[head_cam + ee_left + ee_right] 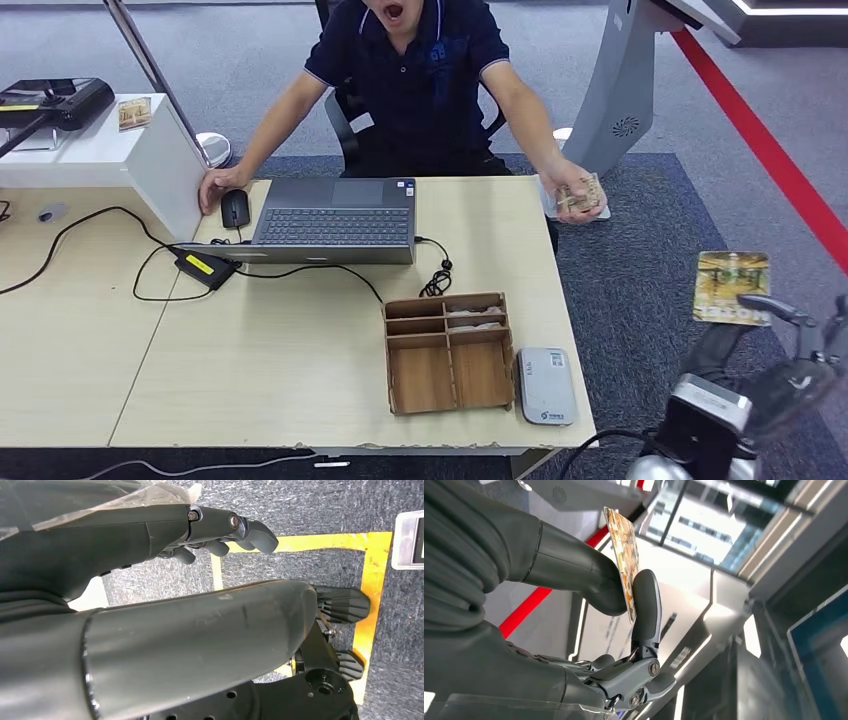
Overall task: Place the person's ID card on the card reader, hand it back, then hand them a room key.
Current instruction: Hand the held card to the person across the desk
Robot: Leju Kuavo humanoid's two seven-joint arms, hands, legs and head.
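My right hand (pixel 778 352) is low at the right, past the table's right edge, over the carpet. It pinches an upright card (pixel 731 287) with a yellow-green picture between thumb and a finger (pixel 645 605); the right wrist view shows the card (pixel 624 555) at a steep slant. The white card reader (pixel 545 385) lies flat at the table's front right corner, left of my hand, with nothing on it. The person (pixel 415 70) sits behind the table and holds similar cards (pixel 579 195) in one hand beyond the table's right edge. My left hand (pixel 165 535) hangs over the floor, holding nothing.
A wooden compartment tray (pixel 447 350) stands just left of the reader. A laptop (pixel 335 220), a mouse (pixel 235 207) under the person's other hand, a black adapter (pixel 206 266) and cables lie further back. A white box (pixel 110 150) stands at the back left.
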